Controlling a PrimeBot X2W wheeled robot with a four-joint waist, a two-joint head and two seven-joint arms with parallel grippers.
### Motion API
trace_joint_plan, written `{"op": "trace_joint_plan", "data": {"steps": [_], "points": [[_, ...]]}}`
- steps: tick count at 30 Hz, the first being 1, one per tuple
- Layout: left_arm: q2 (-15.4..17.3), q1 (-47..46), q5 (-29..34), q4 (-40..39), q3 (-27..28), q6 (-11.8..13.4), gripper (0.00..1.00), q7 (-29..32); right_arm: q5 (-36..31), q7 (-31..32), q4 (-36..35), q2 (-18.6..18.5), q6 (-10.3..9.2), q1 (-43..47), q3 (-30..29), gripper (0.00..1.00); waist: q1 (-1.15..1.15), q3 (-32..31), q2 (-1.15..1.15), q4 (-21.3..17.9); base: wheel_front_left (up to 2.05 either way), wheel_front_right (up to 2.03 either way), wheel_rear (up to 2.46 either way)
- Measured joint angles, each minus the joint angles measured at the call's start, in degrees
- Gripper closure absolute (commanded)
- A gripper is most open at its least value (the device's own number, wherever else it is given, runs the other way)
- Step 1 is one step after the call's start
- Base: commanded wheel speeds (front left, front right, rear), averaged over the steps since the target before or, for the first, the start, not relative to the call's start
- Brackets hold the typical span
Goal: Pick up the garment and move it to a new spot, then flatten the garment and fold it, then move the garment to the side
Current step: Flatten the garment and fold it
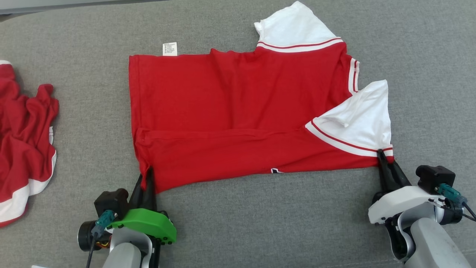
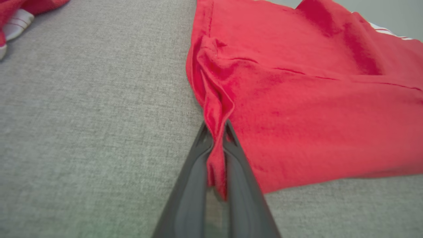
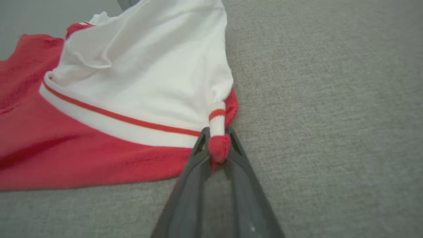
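The garment is a red shirt with white sleeves, spread on the grey surface with its near strip folded over. My left gripper is shut on the garment's near left corner; in the left wrist view the red cloth is bunched between the left gripper. My right gripper is shut on the near right corner by the white sleeve. In the right wrist view a red and white cuff edge is pinched in the right gripper.
A second red and white garment lies crumpled at the left edge of the grey fabric surface, with a corner of it at the left wrist view's top left. A white label sticks out at the shirt's far edge.
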Motion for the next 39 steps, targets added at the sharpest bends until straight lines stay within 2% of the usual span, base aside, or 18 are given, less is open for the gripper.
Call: {"op": "trace_joint_plan", "data": {"steps": [7, 13, 18, 23, 24, 25, 32, 36, 39], "points": [[0.03, 2.09, 0.29, 0.04, 2.41, -1.56, 1.00, 0.04, 2.02, 0.03, 1.63, 0.11, 0.00, 0.34, -0.81, 1.00, 0.00, -2.57, 0.00, 0.20, 0.00, 0.00, 0.00], [-0.07, 7.67, 1.71, 1.57, 3.12, -2.50, 1.00, 0.05, 3.54, 0.03, 2.46, 0.33, 0.04, 6.14, -1.21, 1.00, 0.00, -7.56, 0.00, 0.39, 0.00, 0.00, 0.00], [-0.09, 12.88, 1.67, 2.16, 3.49, -2.50, 1.00, 0.08, 4.42, 0.11, 1.92, 0.67, 0.04, 11.44, -0.57, 1.00, 0.00, -12.52, 0.00, 0.45, 0.00, 0.00, 0.00], [-0.05, 14.79, 0.82, 2.50, 2.65, -2.43, 1.00, 0.08, 5.14, 0.11, 2.23, 0.66, 0.03, 12.40, 0.36, 1.00, 0.00, -15.88, 0.00, 0.36, 0.00, 0.00, 0.00], [-0.04, 14.80, 0.82, 2.49, 2.40, -2.24, 1.00, 0.08, 5.21, 0.11, 2.56, 0.67, 0.03, 12.40, 0.48, 0.59, 0.00, -16.29, 0.00, 0.34, 0.00, 0.00, 0.00], [-0.02, 14.79, 0.82, 2.44, 2.22, -2.18, 0.00, 0.08, 5.21, 0.11, 2.63, 0.65, 0.03, 12.37, 0.48, 0.00, 0.00, -16.49, 0.00, 0.33, 0.00, 0.00, 0.00], [0.18, 12.12, 0.07, 0.36, 1.43, -0.90, 0.00, 0.08, 3.09, 0.11, 0.64, -0.01, -0.03, 8.06, 0.08, 0.00, 0.00, -14.89, 0.00, 0.49, 0.00, 0.00, 0.00], [0.15, 5.89, 1.60, 1.57, 2.43, 0.42, 0.00, 0.08, 1.29, 0.11, -0.03, -0.19, -0.03, 3.24, 0.79, 0.00, 0.00, -12.86, 0.00, 0.51, 0.00, 0.00, 0.00], [0.16, -1.32, 2.66, 5.38, 3.78, 0.77, 0.00, 0.08, 0.52, 0.11, -0.05, -0.23, -0.04, -2.14, 2.40, 0.00, 0.00, -10.76, 0.00, 0.51, 0.00, 0.00, 0.00]]}}
